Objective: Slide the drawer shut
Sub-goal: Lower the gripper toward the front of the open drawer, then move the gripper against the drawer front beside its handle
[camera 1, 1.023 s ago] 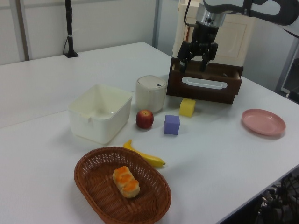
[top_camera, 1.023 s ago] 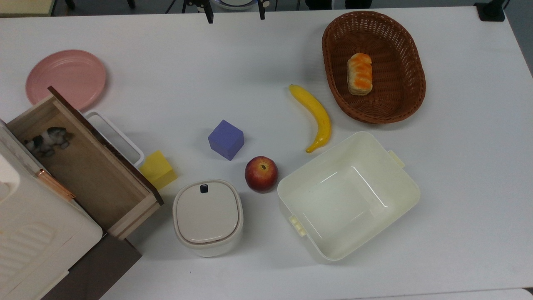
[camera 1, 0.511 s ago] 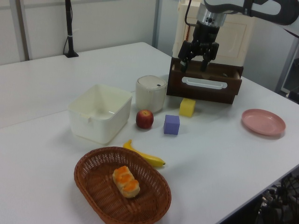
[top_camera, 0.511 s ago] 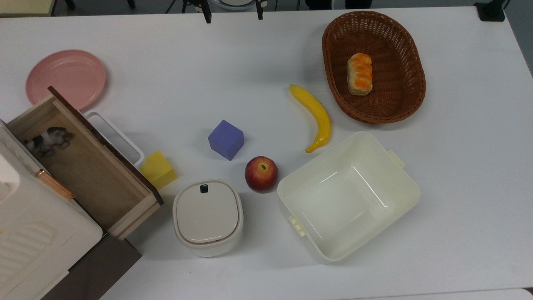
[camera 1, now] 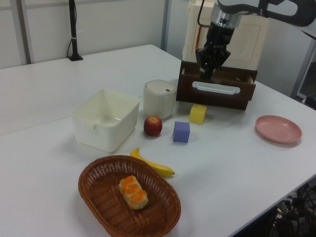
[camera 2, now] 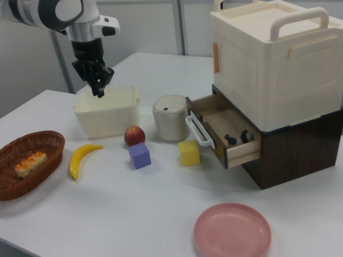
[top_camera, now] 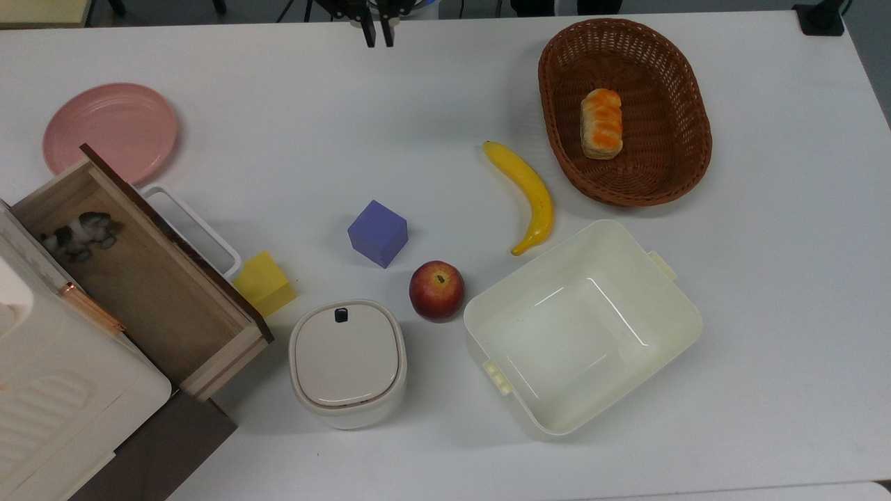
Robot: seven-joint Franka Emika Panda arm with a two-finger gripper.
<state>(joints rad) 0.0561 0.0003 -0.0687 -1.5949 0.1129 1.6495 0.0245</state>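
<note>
Drawer stood open, pincer held aloft.
In the top view, the drawer (top_camera: 139, 278) jutted out at far left, its handle (top_camera: 195, 229) beside a yellow block (top_camera: 263, 283); the pincer (top_camera: 376, 33), fingers closing and gripping nothing, hung above the surface (top_camera: 766, 278).

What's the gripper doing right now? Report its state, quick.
Gripper: closing, holding nothing, raised well clear of the open drawer.

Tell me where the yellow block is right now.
In the top view, the yellow block sits on the table at the left, just below the drawer's white handle, up and left of the rounded lidded container.
</note>
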